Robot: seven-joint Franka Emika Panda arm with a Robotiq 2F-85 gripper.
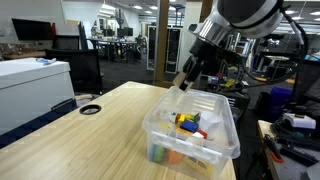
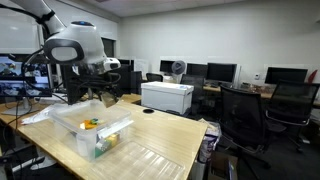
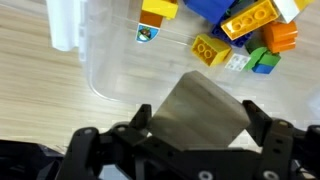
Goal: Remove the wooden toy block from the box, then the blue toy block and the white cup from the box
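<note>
fingers (image 3: 262, 122) clamped on wooden toy block (image 3: 195, 108), over box (image 3: 95, 80) rim, yellow blocks (image 3: 250, 18) inside

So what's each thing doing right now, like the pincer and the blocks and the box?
pincer: shut on the wooden toy block, just outside the box
wooden toy block: gripped, out of the box
box: upright, no lid, toys inside
blue toy block: lying in the box pile
yellow blocks: lying in the box
</note>
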